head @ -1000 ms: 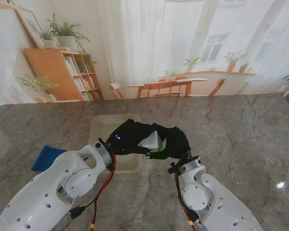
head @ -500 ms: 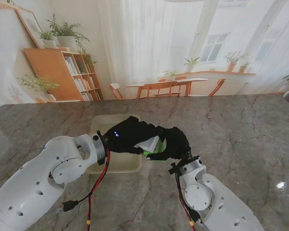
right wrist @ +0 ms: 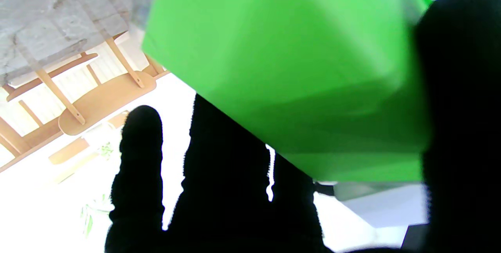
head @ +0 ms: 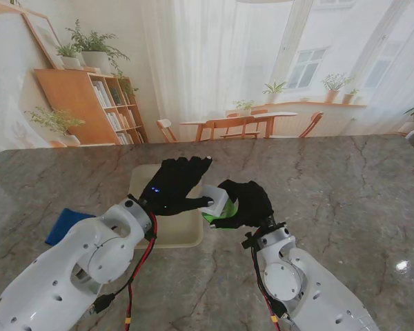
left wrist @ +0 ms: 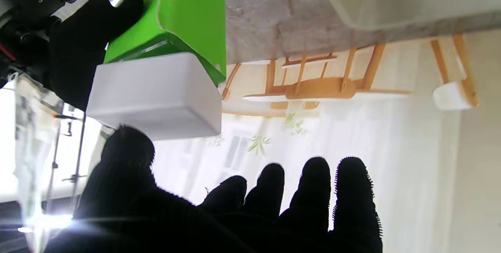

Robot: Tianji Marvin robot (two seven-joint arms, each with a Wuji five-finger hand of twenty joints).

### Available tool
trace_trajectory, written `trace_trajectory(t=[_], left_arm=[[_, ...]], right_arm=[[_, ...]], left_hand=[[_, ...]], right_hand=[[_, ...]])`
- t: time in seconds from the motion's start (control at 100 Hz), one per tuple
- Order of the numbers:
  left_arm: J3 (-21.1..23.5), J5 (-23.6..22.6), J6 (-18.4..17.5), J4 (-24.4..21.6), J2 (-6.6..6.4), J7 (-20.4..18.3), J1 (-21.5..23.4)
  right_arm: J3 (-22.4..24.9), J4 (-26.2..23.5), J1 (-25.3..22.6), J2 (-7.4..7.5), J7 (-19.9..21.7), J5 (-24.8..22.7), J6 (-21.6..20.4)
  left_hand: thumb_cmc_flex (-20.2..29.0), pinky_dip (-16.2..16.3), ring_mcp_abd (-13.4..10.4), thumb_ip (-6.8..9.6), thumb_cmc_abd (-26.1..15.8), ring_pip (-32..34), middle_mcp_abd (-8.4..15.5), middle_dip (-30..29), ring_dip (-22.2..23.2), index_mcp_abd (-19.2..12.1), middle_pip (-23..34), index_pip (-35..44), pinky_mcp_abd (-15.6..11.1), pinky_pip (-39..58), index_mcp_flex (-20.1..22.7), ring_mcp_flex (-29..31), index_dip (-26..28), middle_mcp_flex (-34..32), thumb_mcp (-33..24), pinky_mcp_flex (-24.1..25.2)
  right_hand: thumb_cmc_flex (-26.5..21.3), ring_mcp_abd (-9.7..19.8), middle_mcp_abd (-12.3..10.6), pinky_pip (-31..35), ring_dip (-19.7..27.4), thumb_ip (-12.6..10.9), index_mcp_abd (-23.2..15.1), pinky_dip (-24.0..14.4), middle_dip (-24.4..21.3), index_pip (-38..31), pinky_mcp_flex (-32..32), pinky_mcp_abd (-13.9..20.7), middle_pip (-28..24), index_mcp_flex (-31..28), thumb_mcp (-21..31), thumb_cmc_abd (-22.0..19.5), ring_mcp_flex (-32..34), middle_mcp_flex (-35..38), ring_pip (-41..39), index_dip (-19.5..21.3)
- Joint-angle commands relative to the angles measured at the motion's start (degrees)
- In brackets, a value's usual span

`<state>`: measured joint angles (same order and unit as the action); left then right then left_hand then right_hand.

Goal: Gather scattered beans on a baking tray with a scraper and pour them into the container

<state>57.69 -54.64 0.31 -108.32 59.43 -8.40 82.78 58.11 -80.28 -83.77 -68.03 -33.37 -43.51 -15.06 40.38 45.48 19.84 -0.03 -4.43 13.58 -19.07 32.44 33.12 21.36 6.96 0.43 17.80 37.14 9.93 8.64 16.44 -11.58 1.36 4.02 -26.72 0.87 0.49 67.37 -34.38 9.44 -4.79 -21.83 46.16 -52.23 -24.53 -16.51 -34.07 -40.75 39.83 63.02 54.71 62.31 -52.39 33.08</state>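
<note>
No writing is readable on anything. The right hand (head: 245, 203) grips the green-and-white container (head: 219, 204) at the baking tray's (head: 167, 236) 3 o'clock edge. The left hand (head: 178, 186), fingers spread, hovers above the tray holding nothing, its thumb beside the container. The grey marble table (head: 345, 186) also carries a blue scraper (head: 67, 225) at the tray's 9 o'clock. Behind stands a dining-room backdrop (head: 248, 69).

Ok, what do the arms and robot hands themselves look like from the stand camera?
Both arms are glossy white rounded shells with small dark holes. Each robot hand, left and right, wears a black knit glove over five fingers. A small blue light glows on the left robot hand's back. Red and black cables run along the left arm from the wrist; a red cable follows the right arm too.
</note>
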Motion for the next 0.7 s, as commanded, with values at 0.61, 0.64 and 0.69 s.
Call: trace_trajectory(t=[0.61, 0.64, 0.69], left_arm=[[-9.2, -1.0, 16.3, -1.5, 1.81, -2.5, -0.7], [-9.6, -1.6, 16.6, -1.3, 1.75, -2.9, -1.1], [-10.1, -2.1, 16.8, -1.0, 1.73, -3.0, -1.6]], right_arm=[[-0.2, -1.1, -0.1, 0.53, 0.6, -1.9, 2.9], [-0.2, -1.1, -0.1, 0.51, 0.5, -1.9, 2.8], [-0.2, -1.1, -0.2, 0.48, 0.2, -2.0, 2.6]], left_hand=[[1.5, 16.7, 5.9, -0.93, 0.8, 24.2, -3.7, 16.7, 23.8, 4.5, 7.2, 6.1, 6.3, 33.9, 4.4, 18.2, 21.3, -21.2, 0.0, -16.5], [3.0, 16.6, 5.6, -0.89, 1.5, 24.4, -3.5, 16.7, 23.8, 4.4, 7.4, 6.3, 6.0, 33.9, 4.6, 18.4, 21.4, -21.3, -0.1, -16.8], [5.9, 16.3, 4.8, -0.85, 2.4, 25.1, -3.1, 17.1, 23.9, 3.5, 8.3, 6.8, 5.3, 34.2, 5.2, 19.0, 21.9, -21.6, 0.0, -17.7]], right_hand=[[-10.8, 2.0, -5.6, 1.6, -0.8, -1.9, -14.7, 0.0, 2.6, -10.8, 0.1, -0.3, -8.2, -4.8, 22.2, -8.3, 0.2, 4.9, -2.9, 3.9], [-10.7, 2.0, -5.7, 1.6, -0.8, -1.9, -14.7, 0.1, 2.6, -10.8, 0.1, -0.3, -8.2, -4.8, 22.2, -8.4, 0.3, 4.9, -2.9, 3.9], [-10.7, 2.0, -5.7, 1.6, -0.8, -1.9, -14.7, 0.1, 2.6, -10.8, 0.1, -0.3, -8.2, -4.8, 22.2, -8.4, 0.3, 4.9, -3.0, 3.9]])
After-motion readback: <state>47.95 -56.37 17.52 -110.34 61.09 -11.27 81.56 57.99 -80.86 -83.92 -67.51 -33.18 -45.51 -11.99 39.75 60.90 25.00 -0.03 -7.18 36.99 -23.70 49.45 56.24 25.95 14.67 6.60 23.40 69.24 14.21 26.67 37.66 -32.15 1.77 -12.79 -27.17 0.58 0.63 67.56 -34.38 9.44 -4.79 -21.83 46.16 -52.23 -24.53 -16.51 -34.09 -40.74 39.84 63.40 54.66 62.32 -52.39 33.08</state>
